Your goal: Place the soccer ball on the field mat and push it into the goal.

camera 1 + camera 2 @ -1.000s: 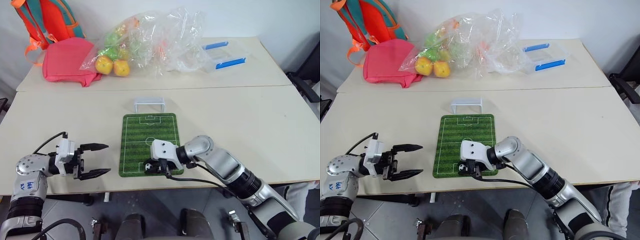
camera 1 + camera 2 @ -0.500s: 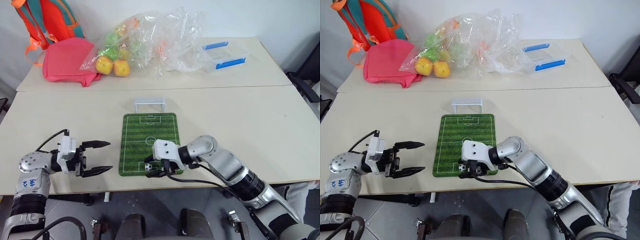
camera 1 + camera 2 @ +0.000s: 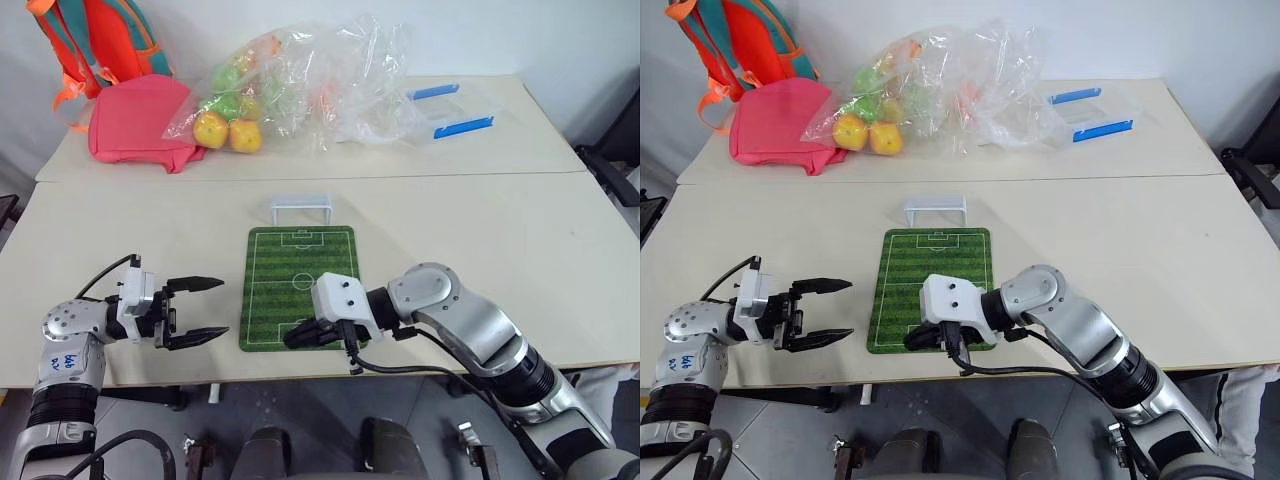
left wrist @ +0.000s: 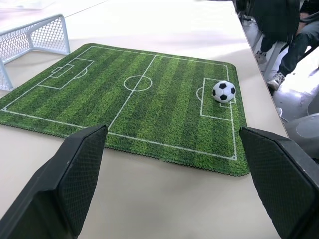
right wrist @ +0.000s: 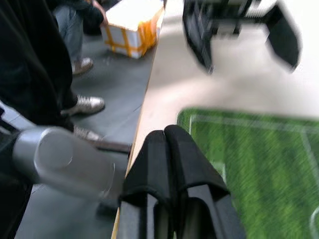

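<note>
Soccer ball set down on the field mat, right gripper closed and empty.

The right gripper [image 3: 298, 338] is held over the near edge of the field mat [image 3: 300, 275], its fingers [image 5: 167, 154] pressed together with nothing between them. The soccer ball [image 4: 224, 91] is seen resting on the mat's near penalty box. The left gripper [image 3: 208, 309] is held spread wide and empty beside the mat. The goal [image 3: 300, 207] stands at the mat's far end.

two pale beige tables [image 3: 520, 230] butted together, seam running across; white wall [image 3: 520, 35] behind far table; grey tiled floor [image 3: 300, 410] below near edge; dark chair [image 3: 615, 165] at far right, well apart from right claw; yellow-white box [image 5: 132, 25] on floor; even indoor light
</note>
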Controlling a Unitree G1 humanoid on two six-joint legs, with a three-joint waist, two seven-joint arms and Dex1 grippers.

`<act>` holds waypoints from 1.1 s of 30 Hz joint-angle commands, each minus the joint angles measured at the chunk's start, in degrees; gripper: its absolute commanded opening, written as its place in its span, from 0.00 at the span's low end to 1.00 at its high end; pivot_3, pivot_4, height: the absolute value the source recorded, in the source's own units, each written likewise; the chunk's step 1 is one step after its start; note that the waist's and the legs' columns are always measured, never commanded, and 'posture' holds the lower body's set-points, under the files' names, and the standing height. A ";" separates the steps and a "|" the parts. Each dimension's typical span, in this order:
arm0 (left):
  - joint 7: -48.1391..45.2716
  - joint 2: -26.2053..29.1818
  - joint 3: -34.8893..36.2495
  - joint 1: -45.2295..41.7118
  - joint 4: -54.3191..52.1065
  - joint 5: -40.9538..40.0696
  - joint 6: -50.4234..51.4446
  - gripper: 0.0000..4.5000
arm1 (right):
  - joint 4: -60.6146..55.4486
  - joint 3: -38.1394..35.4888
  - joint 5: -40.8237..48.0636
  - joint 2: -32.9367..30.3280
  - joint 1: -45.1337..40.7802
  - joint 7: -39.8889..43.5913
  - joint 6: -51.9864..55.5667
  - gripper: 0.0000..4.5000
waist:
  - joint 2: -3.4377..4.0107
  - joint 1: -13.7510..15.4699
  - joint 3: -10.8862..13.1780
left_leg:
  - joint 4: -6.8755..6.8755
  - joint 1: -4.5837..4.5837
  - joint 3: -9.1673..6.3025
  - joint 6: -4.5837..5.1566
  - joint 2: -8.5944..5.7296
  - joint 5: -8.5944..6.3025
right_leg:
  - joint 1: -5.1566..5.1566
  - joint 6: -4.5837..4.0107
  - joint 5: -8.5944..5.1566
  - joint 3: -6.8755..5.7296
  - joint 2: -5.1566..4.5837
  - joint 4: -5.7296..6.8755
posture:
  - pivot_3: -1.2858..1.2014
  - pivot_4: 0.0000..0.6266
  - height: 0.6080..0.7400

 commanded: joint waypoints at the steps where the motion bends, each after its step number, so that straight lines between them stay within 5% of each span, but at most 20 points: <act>1: -2.54 0.27 0.86 -0.20 -0.10 -1.40 -0.20 1.00 | -0.63 1.04 0.13 0.42 0.93 -0.21 -0.34 0.01 | 0.00 -0.06 0.00 | 0.00 0.00 0.00 0.00 0.00 0.00 | 0.00 0.00 0.00 0.00 0.00 0.00 | 0.52 0.24 1.00; 17: -2.41 0.69 0.67 -0.25 -0.11 -1.23 0.42 1.00 | 13.61 1.01 -2.98 7.75 -0.38 -6.19 -1.08 0.01 | 0.00 -0.19 0.00 | 0.00 0.02 0.01 0.00 0.02 0.00 | -0.01 -0.01 0.00 0.00 0.01 0.03 | 0.52 0.24 1.00; 24: -2.10 0.22 0.35 -2.96 2.30 -0.54 -0.42 1.00 | 17.88 -12.32 -1.70 8.67 -8.14 -13.68 -1.05 0.01 | 0.00 -0.02 0.00 | 0.03 0.02 0.01 -0.01 0.01 0.01 | -0.01 -0.02 0.00 0.02 0.01 0.07 | 0.52 0.24 1.00; 33: 0.75 -1.17 0.30 -6.16 5.21 0.29 0.20 1.00 | 9.72 -24.62 4.26 4.45 -8.98 -15.84 4.52 0.01 | 0.00 -0.07 0.00 | -0.08 0.01 0.02 -0.01 0.01 0.01 | -0.06 -0.02 0.00 -0.02 0.01 0.02 | 0.52 0.24 1.00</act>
